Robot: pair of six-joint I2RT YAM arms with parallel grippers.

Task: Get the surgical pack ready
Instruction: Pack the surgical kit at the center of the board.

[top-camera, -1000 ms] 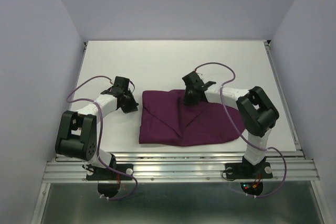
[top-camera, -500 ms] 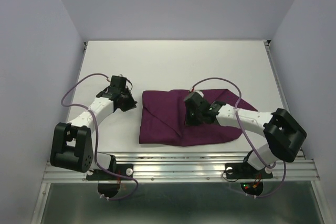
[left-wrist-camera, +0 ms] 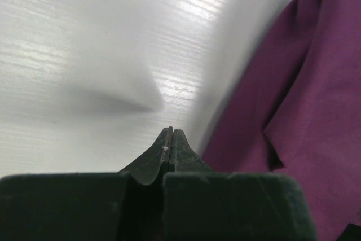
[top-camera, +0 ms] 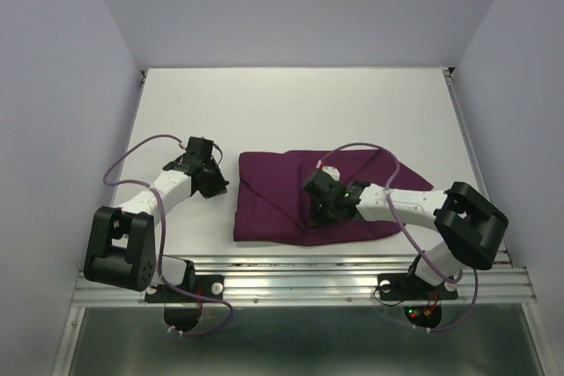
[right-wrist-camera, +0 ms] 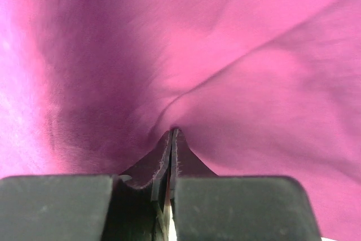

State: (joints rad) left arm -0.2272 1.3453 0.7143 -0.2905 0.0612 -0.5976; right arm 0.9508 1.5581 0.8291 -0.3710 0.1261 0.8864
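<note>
The surgical pack (top-camera: 273,204) is a large deep-purple cloth lying folded on the near middle of the white table (top-camera: 291,112). My right gripper (top-camera: 321,212) sits low on the middle of the cloth. In the right wrist view its jaws (right-wrist-camera: 172,131) are shut, and the purple fabric (right-wrist-camera: 254,43) puckers into creases that run from the tips. My left gripper (top-camera: 216,184) rests just off the cloth's left edge. In the left wrist view it (left-wrist-camera: 171,131) is shut on nothing, over bare table, with the cloth's edge (left-wrist-camera: 293,100) to its right.
The table's near edge is a metal rail (top-camera: 300,275) carrying both arm bases. Plain walls close in the left, right and far sides. Purple cables (top-camera: 132,151) loop off both arms.
My right gripper has swept from the cloth's far edge toward the near side, and the cloth's right part has kept its shape. The left gripper has shifted only slightly.
</note>
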